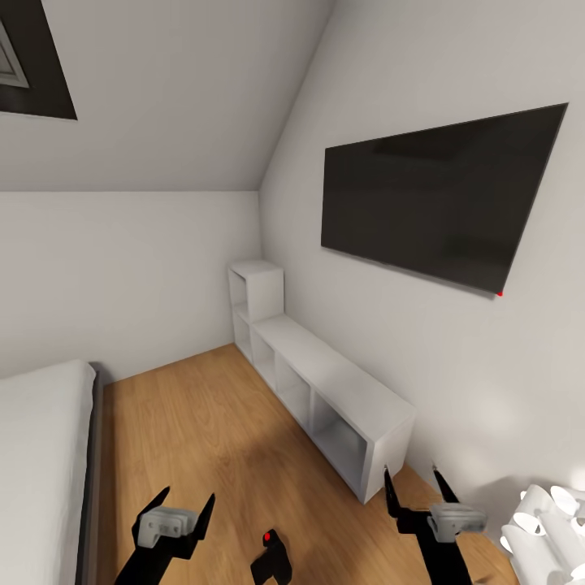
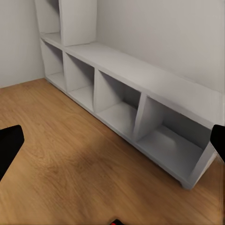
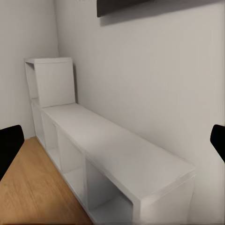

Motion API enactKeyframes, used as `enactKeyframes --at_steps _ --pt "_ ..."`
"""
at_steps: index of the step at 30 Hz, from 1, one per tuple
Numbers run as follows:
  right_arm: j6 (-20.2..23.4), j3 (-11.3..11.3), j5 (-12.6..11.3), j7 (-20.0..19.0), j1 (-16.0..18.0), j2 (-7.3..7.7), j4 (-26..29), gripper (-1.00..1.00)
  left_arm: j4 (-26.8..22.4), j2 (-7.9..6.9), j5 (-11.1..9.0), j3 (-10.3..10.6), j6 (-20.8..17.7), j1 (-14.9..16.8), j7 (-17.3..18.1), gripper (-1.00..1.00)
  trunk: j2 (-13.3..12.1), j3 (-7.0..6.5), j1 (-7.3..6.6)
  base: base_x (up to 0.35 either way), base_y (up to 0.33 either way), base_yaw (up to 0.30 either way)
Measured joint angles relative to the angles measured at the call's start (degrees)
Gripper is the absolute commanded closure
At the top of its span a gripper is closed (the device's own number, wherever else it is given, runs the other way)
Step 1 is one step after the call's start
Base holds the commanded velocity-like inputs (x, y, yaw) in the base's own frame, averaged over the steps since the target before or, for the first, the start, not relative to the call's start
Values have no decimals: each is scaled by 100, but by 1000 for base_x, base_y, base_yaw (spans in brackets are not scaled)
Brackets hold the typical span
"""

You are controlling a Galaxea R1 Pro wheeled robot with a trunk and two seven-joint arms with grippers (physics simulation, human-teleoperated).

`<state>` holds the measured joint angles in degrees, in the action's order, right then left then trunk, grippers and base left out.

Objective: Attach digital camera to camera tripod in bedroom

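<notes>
- Resting low at the head view's bottom edge, the digital camera (image 1: 274,555) shows as a small black body with a red button on top, over the wood floor (image 1: 211,422) between the two grippers; whether it touches the floor cannot be told.
- Flanking it, the left gripper (image 1: 180,505) holds its two black fingers spread apart with nothing between them, and the right gripper (image 1: 416,486) does the same.
- Running along the wall with the television (image 1: 439,199), white cube shelving (image 1: 341,382) forms a low row of open compartments, with a taller two-cube stack at its far end in the room's corner.
- The left wrist view looks into four of the low compartments (image 2: 119,112); the right wrist view looks along the shelving's flat top (image 3: 117,150).
- A white bed in a grey frame (image 1: 45,455) fills the floor's left edge.
- A sloped white ceiling meets the back wall, with a dark-framed skylight (image 1: 32,57) in the upper left corner.
- A cluster of white rounded shapes (image 1: 544,520) sits at the lower right; what it is cannot be told.
</notes>
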<state>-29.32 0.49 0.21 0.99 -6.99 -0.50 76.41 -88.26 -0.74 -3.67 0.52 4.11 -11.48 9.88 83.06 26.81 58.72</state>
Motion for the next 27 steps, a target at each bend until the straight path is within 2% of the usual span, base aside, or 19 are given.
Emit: enactKeyframes --at_steps 4,5,6,7,12,23,27 --pt "-368 0 1 2 -307 -6 33 -100 45 -11 -142 -3 7 -6 -2 -100 0 0 0 0 0 0" --pt "-613 0 0 3 -441 -8 33 -100 94 -13 -167 -3 10 -11 -3 -100 0 0 0 0 0 0" --pt "-1166 0 -4 4 -700 -14 13 -100 228 -17 -193 -5 18 -34 2 -100 0 1 0 0 0 0" --pt "-1440 0 -4 4 -815 -18 -13 -100 285 -18 -201 -4 23 -47 3 -100 0 0 0 0 0 0" --pt "-2041 0 -5 6 -966 -72 -301 -100 413 -43 -216 -4 31 -105 5 -100 0 0 0 0 0 0" --pt "-2253 -8 -26 -2 -1005 -80 -1209 -100 1027 -47 -230 3 40 -160 21 -100 0 0 0 0 0 0" --pt "-2255 -9 -28 2 -1005 -77 -1263 -100 1111 -46 -232 3 41 -160 23 -100 0 0 0 0 0 0"
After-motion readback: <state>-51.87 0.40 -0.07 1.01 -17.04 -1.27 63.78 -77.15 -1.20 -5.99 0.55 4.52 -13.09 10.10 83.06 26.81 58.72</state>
